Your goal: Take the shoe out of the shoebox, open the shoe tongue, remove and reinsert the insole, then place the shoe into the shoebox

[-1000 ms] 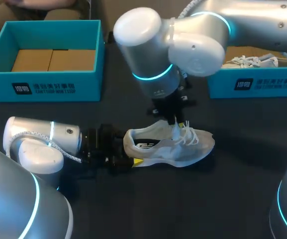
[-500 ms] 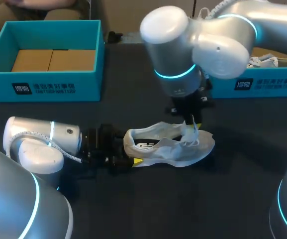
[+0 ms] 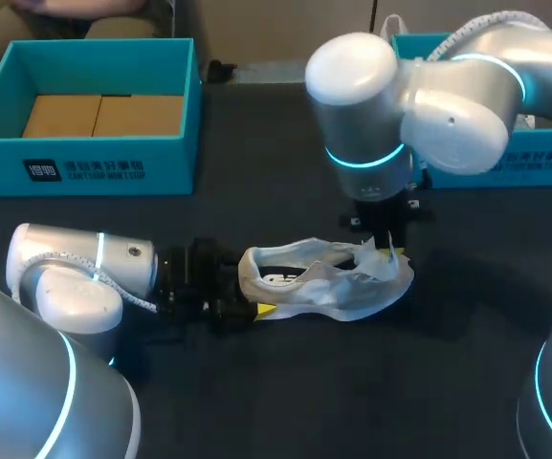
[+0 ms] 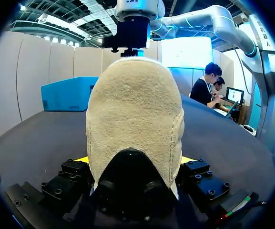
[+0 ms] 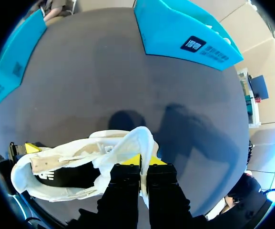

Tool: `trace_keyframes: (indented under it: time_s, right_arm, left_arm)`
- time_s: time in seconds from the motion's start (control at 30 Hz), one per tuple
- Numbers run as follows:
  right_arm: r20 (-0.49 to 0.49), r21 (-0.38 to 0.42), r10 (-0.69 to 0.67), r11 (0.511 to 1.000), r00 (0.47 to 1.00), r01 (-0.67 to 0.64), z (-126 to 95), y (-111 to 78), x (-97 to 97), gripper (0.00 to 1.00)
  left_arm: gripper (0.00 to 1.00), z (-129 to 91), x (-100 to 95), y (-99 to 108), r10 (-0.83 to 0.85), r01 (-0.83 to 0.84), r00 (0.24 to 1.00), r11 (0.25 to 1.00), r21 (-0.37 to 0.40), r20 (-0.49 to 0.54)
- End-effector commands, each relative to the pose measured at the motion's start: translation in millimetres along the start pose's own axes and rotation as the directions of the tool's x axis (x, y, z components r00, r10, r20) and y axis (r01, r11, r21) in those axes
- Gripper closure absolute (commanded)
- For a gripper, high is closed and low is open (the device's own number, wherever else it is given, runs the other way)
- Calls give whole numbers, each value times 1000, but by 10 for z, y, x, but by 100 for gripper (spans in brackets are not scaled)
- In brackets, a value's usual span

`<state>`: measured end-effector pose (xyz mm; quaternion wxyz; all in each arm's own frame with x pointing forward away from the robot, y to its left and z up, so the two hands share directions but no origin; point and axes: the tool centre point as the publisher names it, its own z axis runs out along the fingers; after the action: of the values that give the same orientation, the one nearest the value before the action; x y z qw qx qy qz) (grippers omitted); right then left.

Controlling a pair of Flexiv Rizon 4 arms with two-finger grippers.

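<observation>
- Looking down on the dark table (image 3: 256, 402), I see one teal shoebox (image 3: 84, 163) at its far left and a second shoebox (image 3: 543, 164) at its far right.
- My right arm comes in from the right and stands over the toe. The right gripper (image 3: 388, 251) is pinched together on the shoe tongue (image 3: 376, 265).
- My left arm lies low along the table. The left gripper (image 4: 135, 161) clamps the heel from both sides.
- The shoe (image 3: 342, 292) sits on its sole on the table, out of both boxes. Its long axis runs across the table, heel to my left, toe to my right.
- Since a second ago the right arm has swung rightward from mid-shoe to the toe. It has drawn the tongue forward and lower, while the heel and the left gripper have stayed put.
</observation>
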<state>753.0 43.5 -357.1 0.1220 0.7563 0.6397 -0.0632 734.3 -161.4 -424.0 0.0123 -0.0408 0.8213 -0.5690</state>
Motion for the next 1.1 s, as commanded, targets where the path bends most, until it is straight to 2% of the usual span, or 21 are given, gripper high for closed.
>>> trace_keyframes:
  time_s: [0.03, 0.23, 0.27, 0.3, 0.33, 0.37, 0.4, 0.43, 0.47, 0.5, 0.67, 0.9, 1.1]
  right_arm:
    - [-33, -2, 8, 1000, 999, -8, 139, 28, -18, 100]
    - [-31, -39, 16, 999, 999, -17, 223, 93, 5, 100]
    - [-22, -39, 13, 999, 1000, -14, 245, 100, 11, 98]
    - [-23, -42, 21, 999, 1000, -22, 268, 102, 10, 92]
    - [-25, -44, 23, 999, 999, -24, 289, 99, 4, 83]
    - [-21, -45, 29, 999, 999, -30, 304, 92, -4, 67]
    - [-22, -45, 45, 998, 999, -46, 318, 80, -16, 58]
    - [-23, -46, 51, 998, 998, -52, 327, 66, -29, 55]
    - [-15, -45, 64, 997, 998, -65, 337, 52, -40, 34]
    - [-19, -49, 77, 996, 997, -78, 344, 32, -58, 0]
    - [12, -41, 101, 994, 995, -100, 340, -12, -113, 0]
    - [47, -55, 161, 986, 986, -158, 183, -82, -358, 0]
    - [41, -70, 148, 987, 988, -145, 55, -101, -369, 0]
  left_arm:
    - [100, 12, -19, 16, 0, 0, 1000, 1000, -6, -1]
    - [100, 12, -19, 16, 0, 0, 1000, 1000, -6, -1]
    - [100, 12, -19, 16, 0, 0, 1000, 1000, -6, -1]
    - [100, 12, -19, 16, 0, 0, 1000, 1000, -6, -1]
    - [100, 12, -19, 16, 0, 0, 1000, 1000, -6, -1]
    - [100, 12, -19, 16, 0, 0, 1000, 1000, -6, -1]
    - [100, 12, -19, 16, 0, 0, 1000, 1000, -6, -1]
    - [100, 12, -19, 16, 0, 0, 1000, 1000, -6, -1]
    - [100, 12, -19, 16, 0, 0, 1000, 1000, -6, -1]
    - [100, 12, -19, 16, 0, 0, 1000, 1000, -6, -1]
    - [100, 12, -19, 16, 0, 0, 1000, 1000, -6, -1]
    - [100, 12, -19, 16, 0, 0, 1000, 1000, -6, -1]
    - [100, 12, -19, 16, 0, 0, 1000, 1000, -6, -1]
